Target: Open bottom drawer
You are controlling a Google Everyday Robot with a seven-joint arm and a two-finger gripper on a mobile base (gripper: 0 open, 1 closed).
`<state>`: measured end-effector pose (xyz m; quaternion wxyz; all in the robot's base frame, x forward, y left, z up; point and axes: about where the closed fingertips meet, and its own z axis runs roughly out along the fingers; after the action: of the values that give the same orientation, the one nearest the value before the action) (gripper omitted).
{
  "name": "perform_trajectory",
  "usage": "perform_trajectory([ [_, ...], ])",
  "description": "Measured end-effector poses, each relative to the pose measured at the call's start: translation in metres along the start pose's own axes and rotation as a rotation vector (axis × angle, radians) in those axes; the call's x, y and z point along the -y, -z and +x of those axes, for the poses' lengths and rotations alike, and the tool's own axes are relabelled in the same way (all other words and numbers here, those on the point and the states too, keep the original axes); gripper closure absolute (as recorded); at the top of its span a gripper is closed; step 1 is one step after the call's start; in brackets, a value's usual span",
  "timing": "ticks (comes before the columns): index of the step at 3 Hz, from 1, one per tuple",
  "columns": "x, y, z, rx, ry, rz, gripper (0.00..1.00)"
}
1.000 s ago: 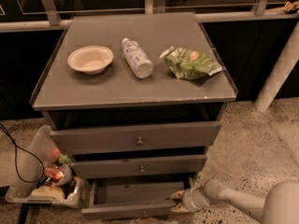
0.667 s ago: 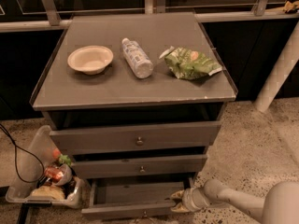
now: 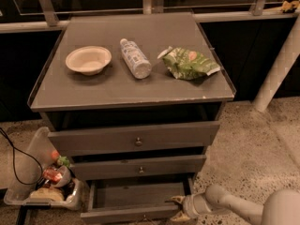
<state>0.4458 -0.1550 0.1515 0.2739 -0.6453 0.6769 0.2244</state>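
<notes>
Claw: the gripper [image 3: 178, 208] is low at the near right of the scene, at the right end of the bottom drawer's front panel [image 3: 126, 214].
Claw state: open, with the two pale fingers [image 3: 175, 200] spread apart, one farther and one nearer.
Contact: the right end of the front panel seems to sit between the fingers, though I cannot tell whether they press on it.
Arm: the pale arm [image 3: 225, 204] runs right from the claw to the near right corner.
Bottom drawer: the bottom drawer [image 3: 136, 195] is the lowest of three and is pulled out toward the near side, showing its plain grey inside.
Middle drawer: the middle drawer [image 3: 140, 165] sits just above, its front sticking out a little, with a small knob in the centre.
Top drawer: the top drawer [image 3: 136, 137] has the tallest front, and a dark gap shows above it.
Cabinet top: the grey cabinet top [image 3: 117, 86] carries three things in a row.
Bowl: a pale bowl [image 3: 88, 59] stands upright at the left.
Bottle: a clear bottle [image 3: 135, 58] lies on its side in the middle, apart from the bowl.
Bag: a green snack bag [image 3: 190, 63] lies at the right, near the bottle.
Bin: a clear bin [image 3: 40, 191] of mixed things sits on the floor left of the drawers.
Cable: a black cable [image 3: 18, 163] loops over the bin.
Floor: the speckled floor [image 3: 253, 144] spreads to the right.
</notes>
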Motion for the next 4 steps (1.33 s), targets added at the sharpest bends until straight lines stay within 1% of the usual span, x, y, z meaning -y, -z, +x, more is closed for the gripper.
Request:
perform_trajectory([
  [1, 0.001, 0.003, -0.006, 0.000, 0.000, 0.000, 0.64],
  [2, -0.008, 0.000, -0.011, 0.012, 0.007, -0.009, 0.87],
  [3, -0.008, 0.003, -0.013, 0.012, 0.007, -0.009, 1.00],
  [4, -0.027, 0.004, -0.010, 0.013, 0.045, -0.004, 1.00],
])
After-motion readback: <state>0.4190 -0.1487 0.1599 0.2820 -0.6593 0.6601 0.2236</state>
